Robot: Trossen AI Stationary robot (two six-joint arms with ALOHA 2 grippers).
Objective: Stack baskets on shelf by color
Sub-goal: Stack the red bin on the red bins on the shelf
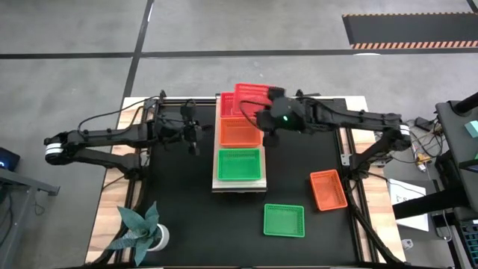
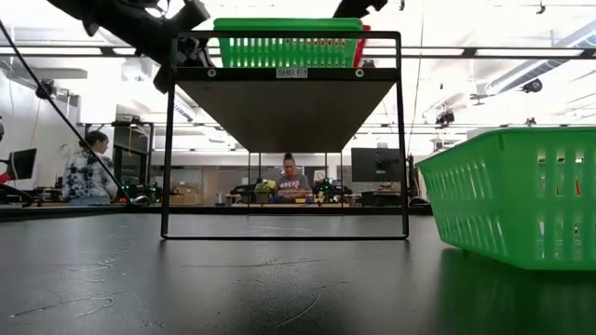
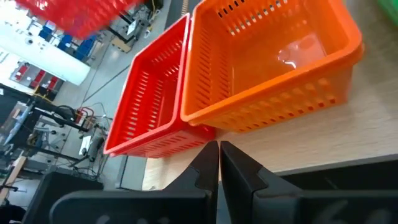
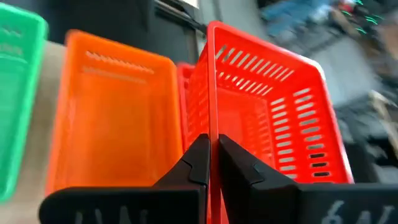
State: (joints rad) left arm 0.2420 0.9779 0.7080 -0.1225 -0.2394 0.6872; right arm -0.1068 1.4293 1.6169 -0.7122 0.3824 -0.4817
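The light-wood shelf (image 1: 237, 185) carries a crimson basket (image 1: 226, 104) at its far end, an orange basket (image 1: 239, 131) in the middle and a green basket (image 1: 239, 164) at its near end. My right gripper (image 1: 263, 113) is shut on a second crimson basket (image 1: 252, 95) above the shelf's far end. My left gripper (image 1: 196, 142) is shut and empty just left of the shelf, beside the orange basket (image 3: 267, 68). A green basket (image 1: 284, 220) and an orange basket (image 1: 328, 190) lie on the black tabletop. My right gripper pinches the crimson basket's side wall at its rim (image 4: 212, 118), one finger outside (image 4: 196, 158) and one inside (image 4: 239, 165). The fingers come from the table's right side. The basket is lifted clear and tilted over the crimson basket on the shelf.
The shelf stands raised on a black wire frame (image 2: 168, 140). A potted plant (image 1: 142, 228) stands at the table's near left corner. People sit in the room beyond the table (image 2: 291, 181).
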